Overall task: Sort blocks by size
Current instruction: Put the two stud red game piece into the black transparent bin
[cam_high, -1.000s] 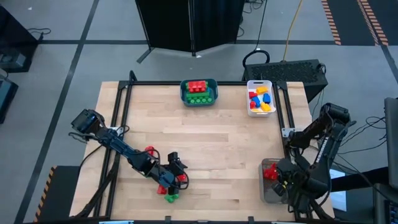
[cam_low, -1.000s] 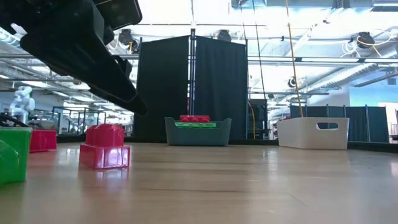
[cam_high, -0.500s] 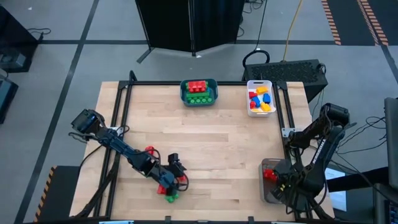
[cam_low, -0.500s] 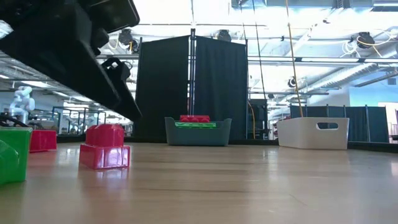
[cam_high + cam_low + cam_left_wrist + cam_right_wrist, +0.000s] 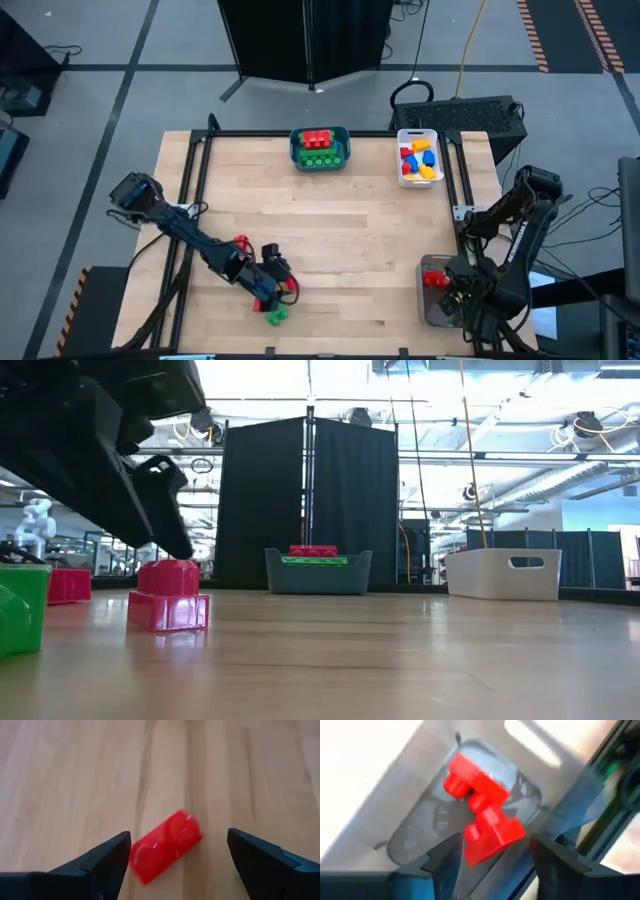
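At the table's near edge, sorting is well along but unfinished.
Left gripper [image 5: 272, 283], spread wide, hovers over a red block [image 5: 165, 845]; four loose blocks wait there. Right gripper [image 5: 452, 297] is released above two red blocks in the clear bin [image 5: 434, 310]. Farther off, the teal bin [image 5: 320, 148] and white bin [image 5: 418, 156] hold blocks.

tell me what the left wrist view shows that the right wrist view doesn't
Only the left wrist view: a single red block lying on the bare wooden table, between the open fingers of the left pincer. Only the right wrist view: red blocks lying in the clear bin, beyond the open right pincer. Both share: red blocks ahead of an open pincer that holds nothing.
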